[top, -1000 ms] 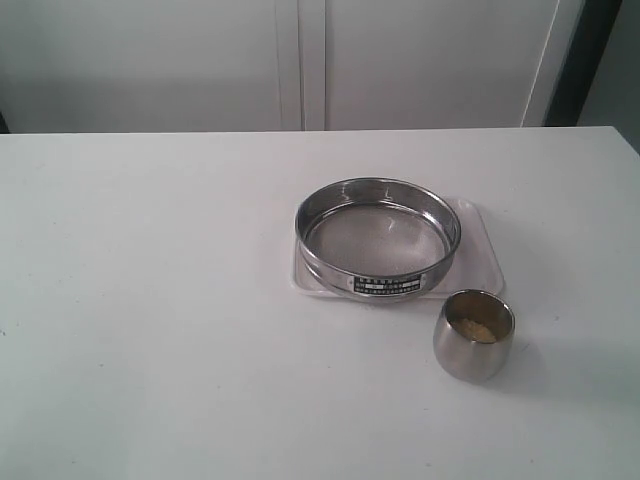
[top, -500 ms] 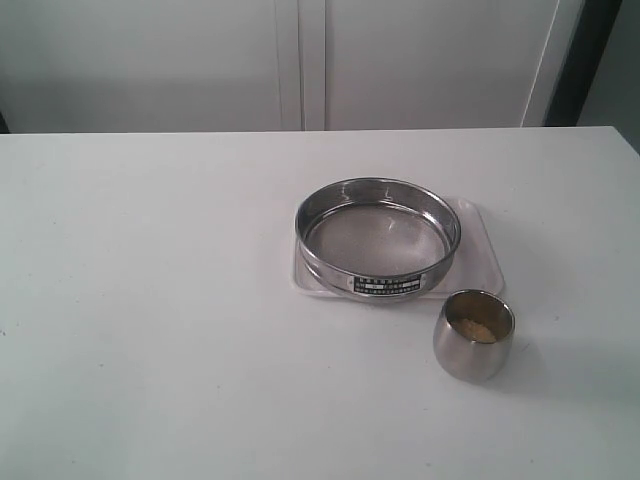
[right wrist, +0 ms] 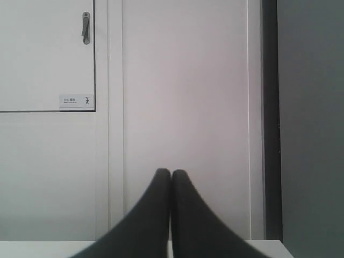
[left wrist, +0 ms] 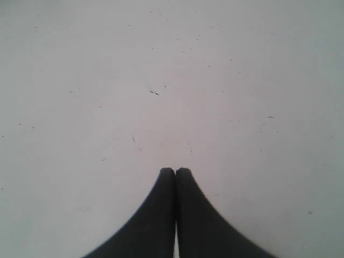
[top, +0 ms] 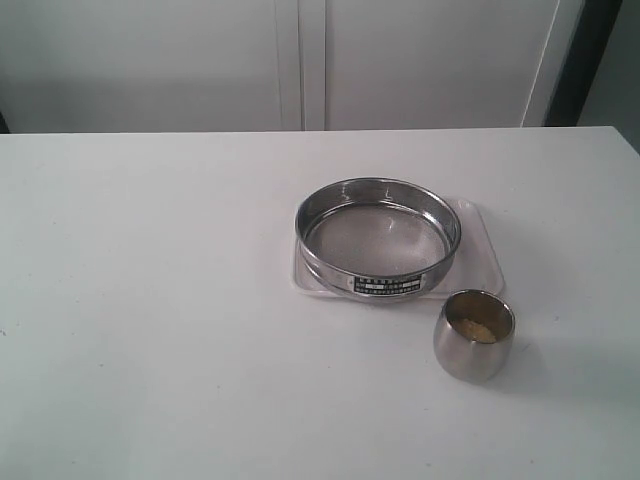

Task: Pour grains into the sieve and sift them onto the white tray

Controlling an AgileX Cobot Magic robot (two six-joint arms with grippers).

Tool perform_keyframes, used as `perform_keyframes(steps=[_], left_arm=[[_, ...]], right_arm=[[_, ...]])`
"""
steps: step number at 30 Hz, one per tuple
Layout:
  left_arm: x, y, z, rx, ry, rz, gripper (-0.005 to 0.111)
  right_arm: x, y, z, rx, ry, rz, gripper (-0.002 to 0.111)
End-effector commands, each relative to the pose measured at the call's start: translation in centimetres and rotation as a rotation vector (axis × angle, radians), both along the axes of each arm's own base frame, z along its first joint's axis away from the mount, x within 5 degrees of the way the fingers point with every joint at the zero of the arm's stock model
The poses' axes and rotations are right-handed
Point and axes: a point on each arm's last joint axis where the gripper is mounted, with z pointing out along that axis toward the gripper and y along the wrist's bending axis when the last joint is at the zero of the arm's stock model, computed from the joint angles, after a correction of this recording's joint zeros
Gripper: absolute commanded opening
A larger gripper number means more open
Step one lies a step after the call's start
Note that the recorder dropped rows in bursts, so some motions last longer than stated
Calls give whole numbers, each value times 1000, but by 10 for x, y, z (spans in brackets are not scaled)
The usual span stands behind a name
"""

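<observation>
The round steel sieve [top: 378,238] rests on the white tray [top: 483,250], right of the table's middle in the exterior view. In front of it and to its right stands a small steel cup [top: 474,335] holding yellowish grains [top: 477,327]. Neither arm shows in the exterior view. My left gripper [left wrist: 175,171] is shut with nothing between its black fingers, over bare speckled tabletop. My right gripper [right wrist: 171,173] is also shut and empty, facing white cabinet doors beyond the table's far edge.
A white table [top: 150,300] carries everything. White cabinet doors [top: 300,60] stand behind it, one with a handle [right wrist: 86,28]. A dark strip [top: 580,60] runs down at the back right.
</observation>
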Motion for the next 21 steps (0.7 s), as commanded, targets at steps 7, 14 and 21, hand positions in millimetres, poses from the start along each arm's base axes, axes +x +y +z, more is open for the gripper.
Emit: perform_keyframes(steps=[7, 14, 21], left_arm=[[0, 0, -3, -4, 10, -5, 0], [0, 0, -3, -4, 10, -5, 0], [0, 0, -3, -4, 10, -5, 0]], right_arm=[[0, 0, -1, -12, -8, -6, 0], [-1, 0, 7, -11, -20, -6, 0], [15, 1, 13, -19, 86, -6, 0]])
